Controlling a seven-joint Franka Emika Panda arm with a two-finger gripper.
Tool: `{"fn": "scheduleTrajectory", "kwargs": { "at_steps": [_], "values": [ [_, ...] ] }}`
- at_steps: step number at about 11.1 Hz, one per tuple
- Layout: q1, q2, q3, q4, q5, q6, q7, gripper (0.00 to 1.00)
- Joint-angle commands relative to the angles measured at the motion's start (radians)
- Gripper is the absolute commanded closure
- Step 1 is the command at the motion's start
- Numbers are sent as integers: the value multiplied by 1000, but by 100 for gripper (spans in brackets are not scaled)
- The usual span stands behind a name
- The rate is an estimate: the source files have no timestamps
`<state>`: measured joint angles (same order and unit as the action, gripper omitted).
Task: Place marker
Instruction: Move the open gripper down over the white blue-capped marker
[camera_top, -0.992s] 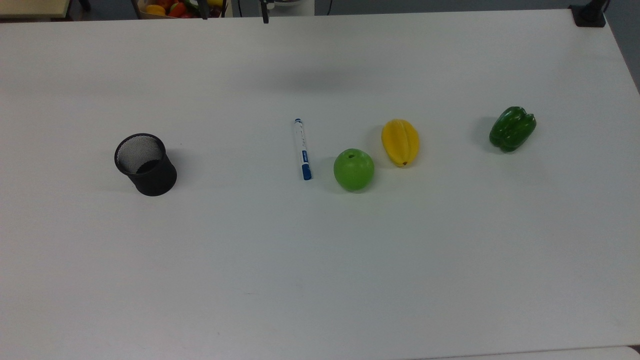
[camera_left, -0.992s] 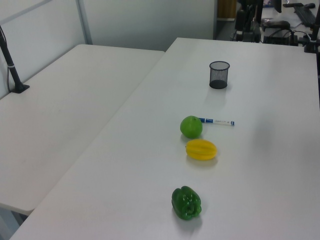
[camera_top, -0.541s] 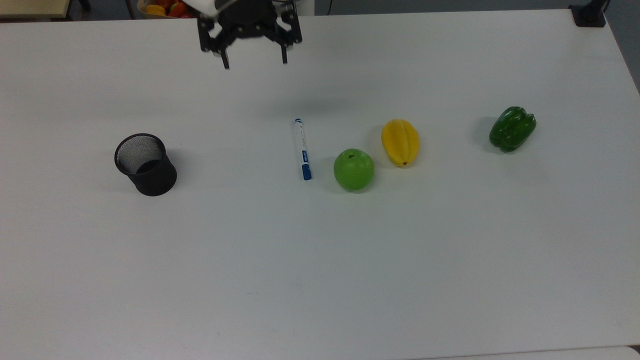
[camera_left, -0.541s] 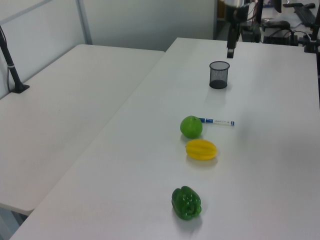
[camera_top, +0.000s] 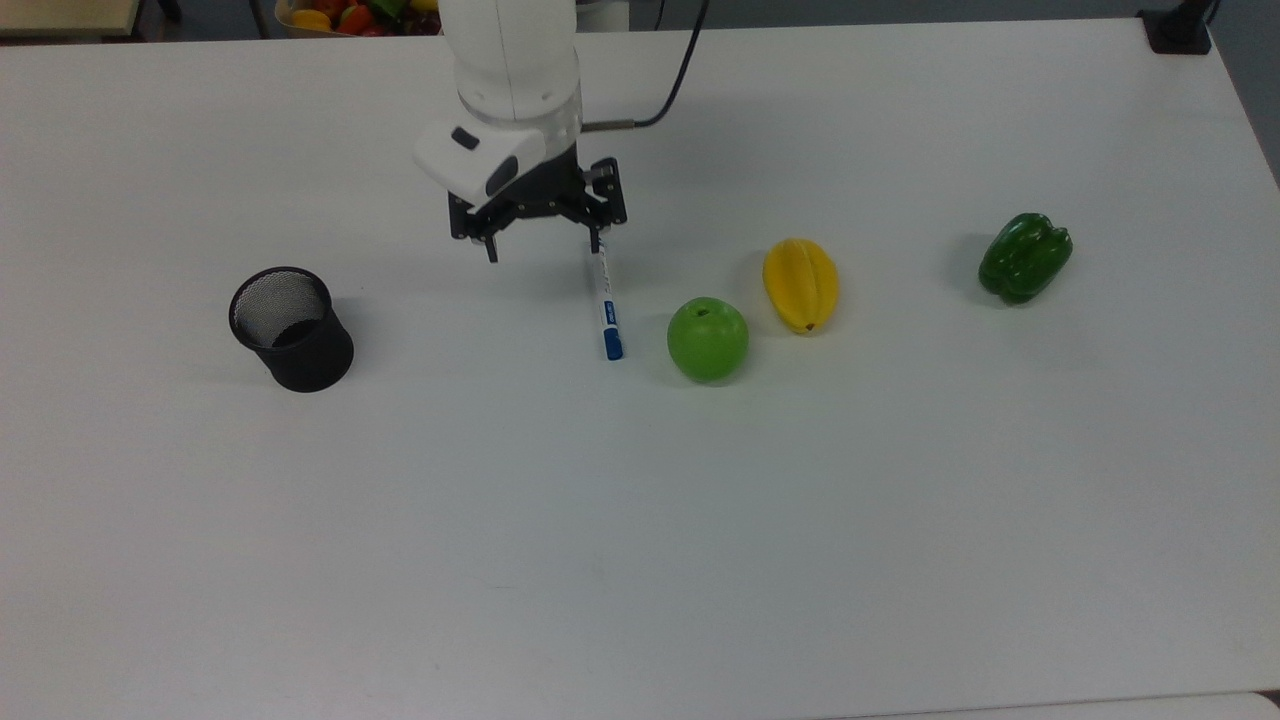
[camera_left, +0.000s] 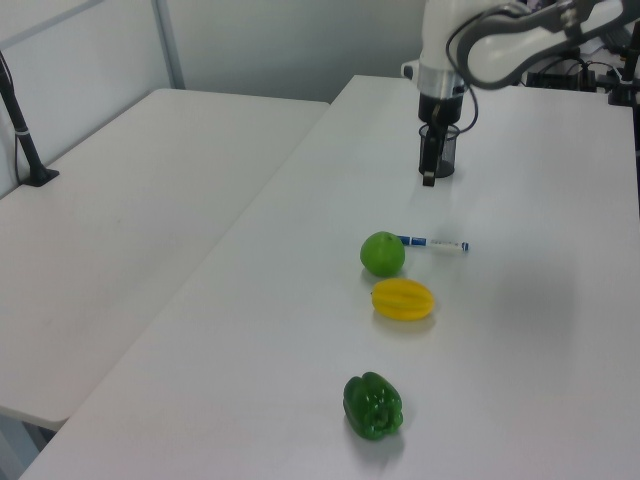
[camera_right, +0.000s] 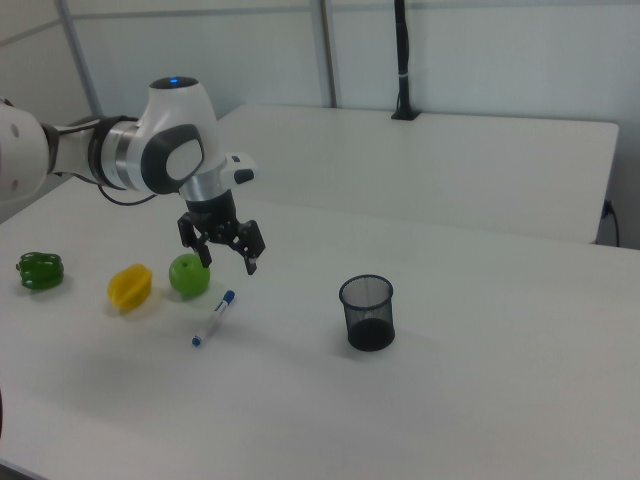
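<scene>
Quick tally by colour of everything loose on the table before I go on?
Green: 2, the apple and the bell pepper
Yellow: 1, the starfruit
White and blue: 1, the marker
Black: 1, the mesh cup
Total: 5

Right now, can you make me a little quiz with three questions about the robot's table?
1. True or false: the marker lies flat on the table.
2. Which fruit sits closest to the marker's blue cap in the top view? A) green pepper B) green apple C) yellow starfruit
3. Fill in: the gripper hangs above the table with its fingers ____.

Key
1. True; nothing holds it.
2. B.
3. Open. It is empty, and the black mesh cup stands at the top view's left.
</scene>
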<state>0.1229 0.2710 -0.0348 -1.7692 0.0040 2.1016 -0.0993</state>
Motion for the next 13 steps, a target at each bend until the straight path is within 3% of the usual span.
{"fn": "scheduleTrajectory", "kwargs": {
  "at_steps": [1, 5, 10, 13],
  "values": [
    [23, 42, -2, -18, -19, 90, 38, 0],
    [44, 105, -2, -18, -21, 161, 39, 3],
    [66, 157, 4, -19, -52, 193, 39, 32],
    [64, 159, 26, -22, -53, 190, 41, 36]
  ]
}}
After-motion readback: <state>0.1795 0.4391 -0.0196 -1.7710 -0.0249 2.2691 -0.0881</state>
